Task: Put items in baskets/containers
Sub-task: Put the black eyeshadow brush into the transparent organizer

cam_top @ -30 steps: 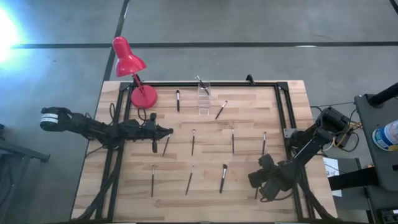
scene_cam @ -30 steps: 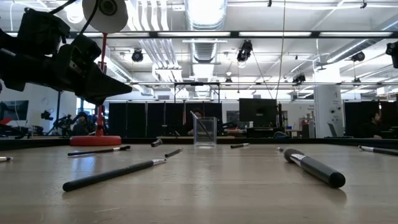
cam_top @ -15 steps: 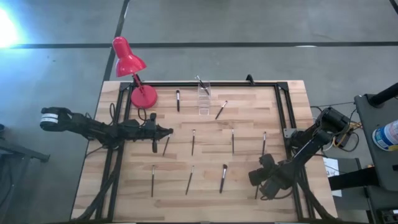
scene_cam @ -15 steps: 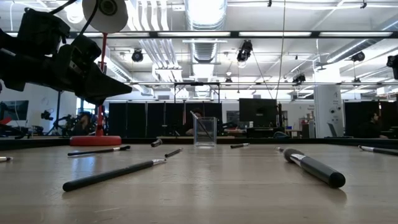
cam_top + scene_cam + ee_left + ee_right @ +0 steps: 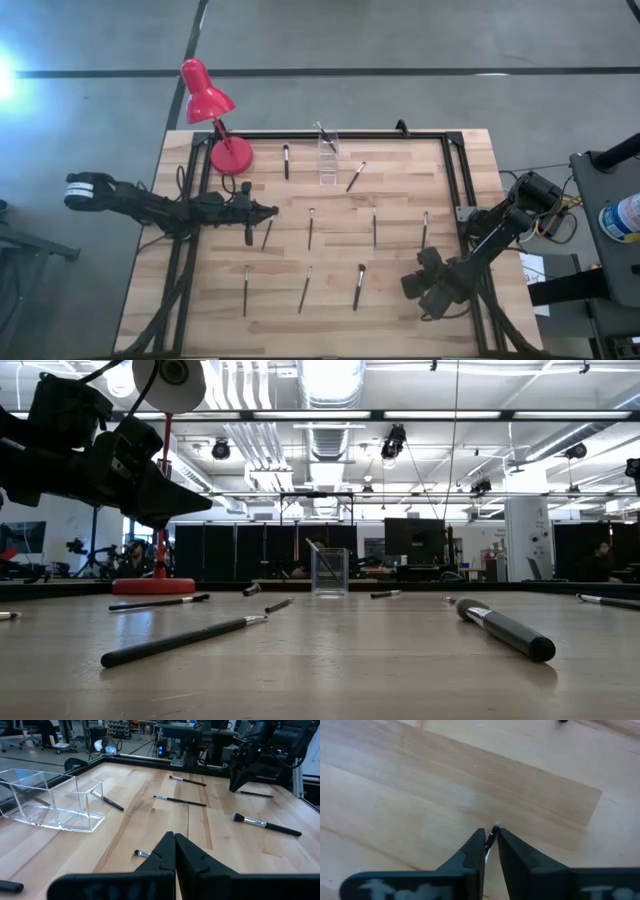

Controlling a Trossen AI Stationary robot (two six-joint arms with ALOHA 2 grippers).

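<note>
From above, the right gripper (image 5: 418, 288) sits low over the table (image 5: 400, 210) near its right front corner, but that view hides what the jaws do. The right wrist view shows it: the jaws are nearly closed, pinching a thin brush (image 5: 493, 836) between them, with its silver end poking out just past the tips. The left gripper (image 5: 268, 210) reaches in from the left side, and the left wrist view shows its jaws pressed together with nothing in them. A small brush tip (image 5: 142, 853) lies on the wood just beside those closed jaws, to one side. Farther ahead of them lie more brushes (image 5: 180, 800), and one with a dark fluffy head (image 5: 265, 824). The clear holder (image 5: 55, 802) looks like a box with two parts in this view and sits off to the side of the left jaws, well apart. From above, the clear holder (image 5: 328, 158) has one brush (image 5: 324, 136) leaning in it, near the back edge. The red lamp (image 5: 212, 115) stands at the back left corner.
</note>
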